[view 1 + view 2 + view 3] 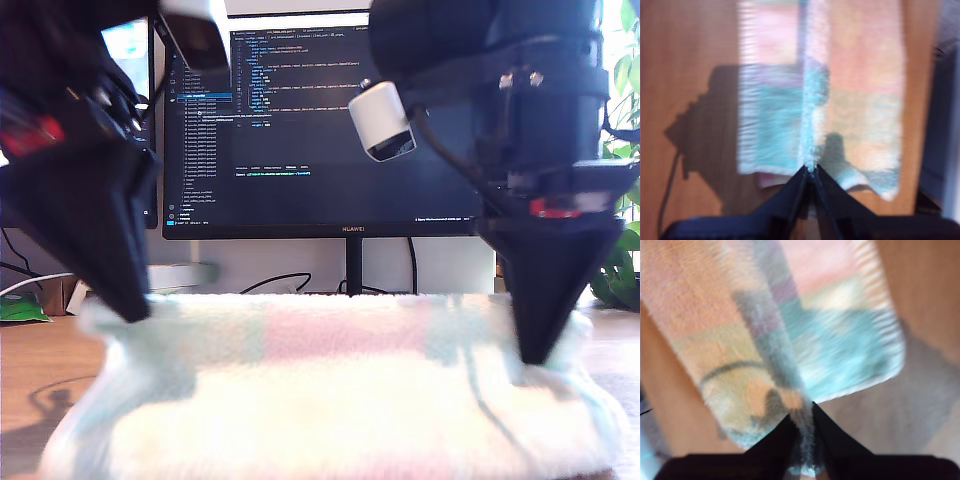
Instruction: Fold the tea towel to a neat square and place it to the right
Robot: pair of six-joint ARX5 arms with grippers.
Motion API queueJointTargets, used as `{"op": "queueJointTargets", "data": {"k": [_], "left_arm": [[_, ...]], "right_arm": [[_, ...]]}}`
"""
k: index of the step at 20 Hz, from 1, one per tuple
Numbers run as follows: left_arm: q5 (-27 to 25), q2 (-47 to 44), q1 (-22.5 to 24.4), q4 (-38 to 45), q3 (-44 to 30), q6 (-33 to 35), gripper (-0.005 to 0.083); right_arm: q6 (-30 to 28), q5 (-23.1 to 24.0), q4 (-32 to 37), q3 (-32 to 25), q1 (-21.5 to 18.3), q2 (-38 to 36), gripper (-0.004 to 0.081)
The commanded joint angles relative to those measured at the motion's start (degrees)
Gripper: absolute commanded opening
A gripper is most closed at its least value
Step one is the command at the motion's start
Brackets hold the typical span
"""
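While both tools [810,172] [802,422] pinch, the tea towel [330,400] sags.

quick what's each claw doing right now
My first gripper: claw shut on a pinched ridge of the tea towel.
My second gripper: claw shut on another fold of the same tea towel.

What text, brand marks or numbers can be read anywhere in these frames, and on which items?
"HUAWEI": on the bottom bezel of the monitor, exterior view.
Code and a file list on the monitor's screen: too small and blurred to read.
The tea towel: no lettering visible in any view.
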Motion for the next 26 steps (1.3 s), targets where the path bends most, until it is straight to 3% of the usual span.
{"op": "queueJointTargets", "data": {"k": [1,11,14,22,26], "left_arm": [[-0.2,1.7,0.8,0.1,-1.3,0.6,-0.0020],[1.5,3.5,3.3,1.6,-1.4,1.3,-0.0020],[3.8,5.6,3.9,3.0,-1.6,0.2,-0.0020],[3.4,11.9,5.2,7.2,-1.8,0.2,-0.0020],[3.5,11.8,6.2,8.5,-1.8,-0.2,-0.0018]], "right_arm": [[-0.3,0.5,1.6,-0.9,-0.8,0.3,-0.0011],[-1.6,0.6,8.2,-0.9,-1.8,4.6,-0.0011],[-1.5,1.0,9.9,-0.9,-1.9,7.1,-0.0011],[-1.3,1.6,14.4,-0.9,-2.6,10.0,-0.0010],[0.5,1.5,15.2,-0.9,-2.6,10.0,0.0097]]}}
